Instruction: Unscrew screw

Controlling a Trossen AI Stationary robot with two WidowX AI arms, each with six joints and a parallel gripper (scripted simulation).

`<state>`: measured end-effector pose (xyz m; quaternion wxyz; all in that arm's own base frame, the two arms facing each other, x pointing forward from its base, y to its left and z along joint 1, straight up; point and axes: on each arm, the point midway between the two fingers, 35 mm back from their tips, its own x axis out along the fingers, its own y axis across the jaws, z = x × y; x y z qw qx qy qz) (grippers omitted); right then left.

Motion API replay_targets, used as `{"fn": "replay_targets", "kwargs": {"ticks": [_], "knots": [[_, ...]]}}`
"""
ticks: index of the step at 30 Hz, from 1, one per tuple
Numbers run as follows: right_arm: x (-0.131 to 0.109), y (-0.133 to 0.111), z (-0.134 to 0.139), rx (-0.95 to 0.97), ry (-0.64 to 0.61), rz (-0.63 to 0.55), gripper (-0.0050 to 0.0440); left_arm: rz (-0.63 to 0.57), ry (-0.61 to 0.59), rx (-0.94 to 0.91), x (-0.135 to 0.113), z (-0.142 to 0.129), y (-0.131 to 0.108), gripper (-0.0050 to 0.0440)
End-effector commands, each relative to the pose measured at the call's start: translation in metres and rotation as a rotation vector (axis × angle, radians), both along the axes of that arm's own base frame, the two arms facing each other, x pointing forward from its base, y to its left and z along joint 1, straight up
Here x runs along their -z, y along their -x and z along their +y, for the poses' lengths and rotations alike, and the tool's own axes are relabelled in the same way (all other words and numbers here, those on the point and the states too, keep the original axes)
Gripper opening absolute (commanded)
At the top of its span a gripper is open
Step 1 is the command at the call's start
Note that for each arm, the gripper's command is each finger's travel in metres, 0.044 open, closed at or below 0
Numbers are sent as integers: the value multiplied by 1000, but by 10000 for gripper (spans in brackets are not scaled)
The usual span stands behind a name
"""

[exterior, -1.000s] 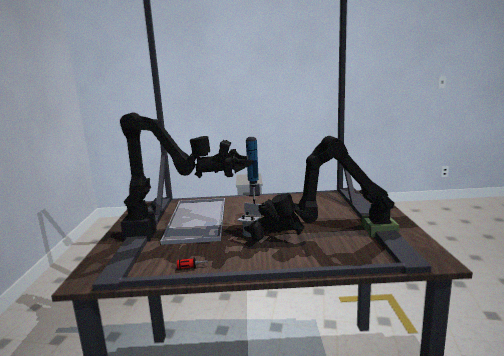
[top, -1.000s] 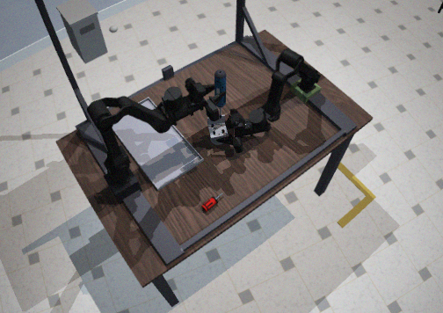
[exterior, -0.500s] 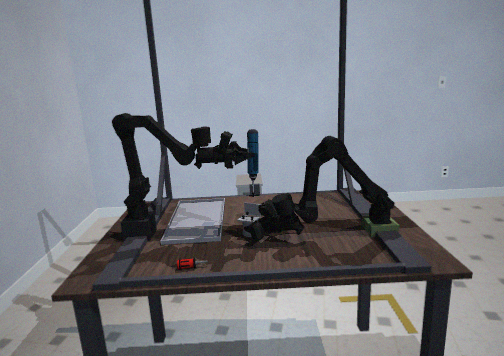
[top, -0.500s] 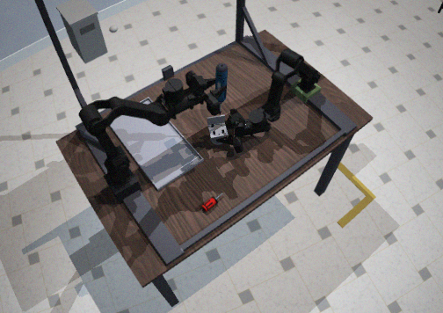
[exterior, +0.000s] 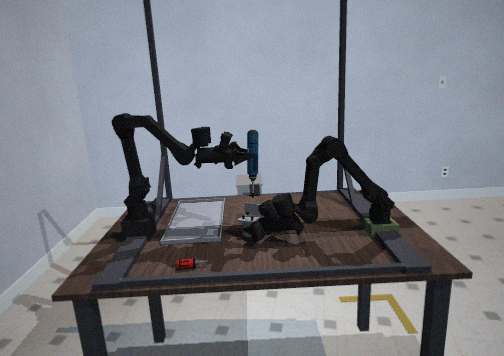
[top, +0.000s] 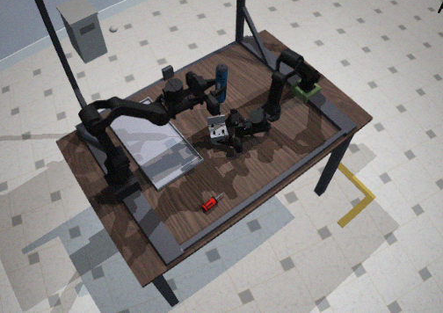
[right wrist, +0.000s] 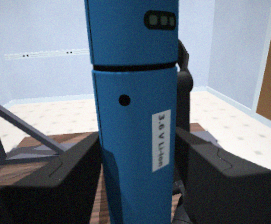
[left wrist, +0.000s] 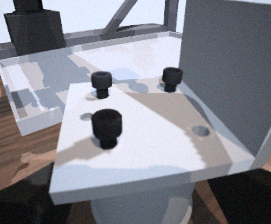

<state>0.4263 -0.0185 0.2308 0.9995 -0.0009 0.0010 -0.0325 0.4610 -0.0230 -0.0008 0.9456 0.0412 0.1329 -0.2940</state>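
Note:
The joint module (left wrist: 141,206) stands upright with the grey bracket (top: 214,129) (left wrist: 136,162) on top. Three black screws (left wrist: 107,125) (left wrist: 102,81) (left wrist: 172,77) stand with raised heads in the plate. The fourth hole (left wrist: 201,131), near the upright flange, is empty. My left gripper (top: 219,134) (left wrist: 142,156) is open around the module, one finger on either side. My right gripper (exterior: 251,156) (right wrist: 136,136) is shut on the blue electric screwdriver (top: 221,83) (exterior: 253,148) (right wrist: 133,120), held upright above and behind the bracket. A small dark thing, apparently a screw, is at its bit's tip.
A shallow pale tray (top: 180,174) (exterior: 192,240) (left wrist: 40,127) lies beside the module, on the right arm's side. A red screwdriver (top: 209,204) (exterior: 186,264) lies near the front edge. The left arm's base stands on a green block (top: 306,90) (exterior: 381,225).

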Motion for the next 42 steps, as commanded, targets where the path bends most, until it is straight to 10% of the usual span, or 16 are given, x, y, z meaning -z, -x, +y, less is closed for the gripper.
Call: {"fn": "replay_targets", "kwargs": {"ticks": [1,30,42], "knots": [[-43,2,0,-1,4,-95,160,-26,-4,-1,-11,1,-3,435],[-63,-1,0,-1,4,-89,160,-5,-23,-26,-18,44,43,440],[-43,-6,-26,57,-175,-1,160,63,-46,-352,-100,75,27,440]]}}
